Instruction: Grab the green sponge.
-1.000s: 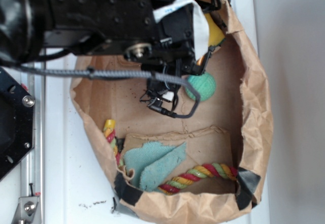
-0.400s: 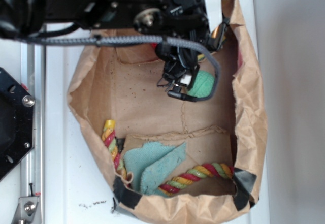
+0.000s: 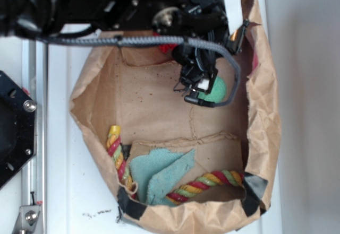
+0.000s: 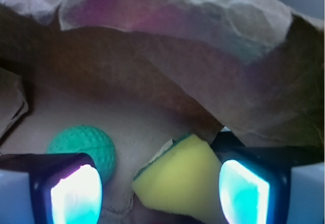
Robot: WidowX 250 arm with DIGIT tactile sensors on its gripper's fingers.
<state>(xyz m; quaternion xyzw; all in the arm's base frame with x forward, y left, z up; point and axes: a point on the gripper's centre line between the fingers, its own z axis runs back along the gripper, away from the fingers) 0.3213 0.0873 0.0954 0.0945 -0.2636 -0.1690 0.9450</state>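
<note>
Claw (image 4: 160, 183) spread wide inside the brown paper bag (image 3: 265, 122), its wall close ahead. Green sponge (image 4: 86, 145) beside left finger, yellow sponge (image 4: 177, 176) between fingers.

exterior view: looks straight down from above, far enough off to take in the whole crumpled paper bag (image 3: 263, 122) lying open on a white surface (image 3: 69, 191), with the black arm (image 3: 106, 6) entering from the upper left.

wrist view: sits low behind the fingers (image 4: 76, 191), very near the bag floor, facing along it toward the creased bag wall (image 4: 203, 56). both fingers frame the lower corners, set wide apart.

shared ground: the upper right part of the bag's inside. the green sponge (image 3: 218, 89) (image 4: 86, 145) shows in both; the yellow wedge sponge (image 4: 177, 176) shows only at the wrist.
</note>
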